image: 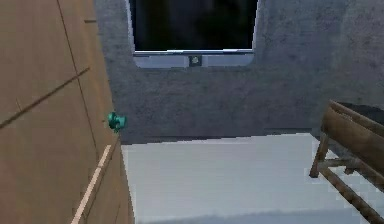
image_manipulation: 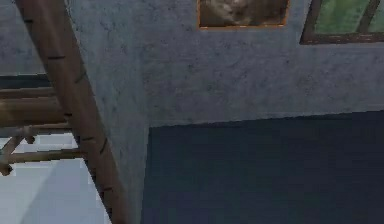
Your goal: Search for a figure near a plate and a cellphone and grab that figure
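Searching: the wooden desk (image: 352, 128) at three o'clock may carry the figure; fingers' state I cannot tell.

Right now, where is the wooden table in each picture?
Forward view: the wooden table is at the right edge, halfway down, standing on the pale floor.
Arm side view: wooden rails at the left edge, behind a slanting beam, look like that same wooden table, seen closer.
Shared landmark: the pale floor under it, which is at the bottom left in the arm side view.
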You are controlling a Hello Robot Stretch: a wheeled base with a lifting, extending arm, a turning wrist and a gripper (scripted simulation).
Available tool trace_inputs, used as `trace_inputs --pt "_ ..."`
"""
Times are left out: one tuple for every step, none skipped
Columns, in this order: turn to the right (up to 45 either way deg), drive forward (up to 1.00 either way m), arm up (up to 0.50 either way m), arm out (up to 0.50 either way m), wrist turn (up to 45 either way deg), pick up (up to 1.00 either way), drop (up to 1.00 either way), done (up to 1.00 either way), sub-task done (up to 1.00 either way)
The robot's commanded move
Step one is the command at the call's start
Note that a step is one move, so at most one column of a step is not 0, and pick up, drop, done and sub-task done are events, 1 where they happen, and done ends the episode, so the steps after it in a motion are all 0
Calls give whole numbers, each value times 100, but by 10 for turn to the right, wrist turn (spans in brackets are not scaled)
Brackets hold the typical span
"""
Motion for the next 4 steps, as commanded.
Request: trace_inputs --pt "0 100 0 0 0 0 0 0 0" --pt "-90 0 0 0 0 0 0 0 0" --pt "0 20 0 0 0 0 0 0 0" --pt "-450 0 0 0 0 0 0 0 0"
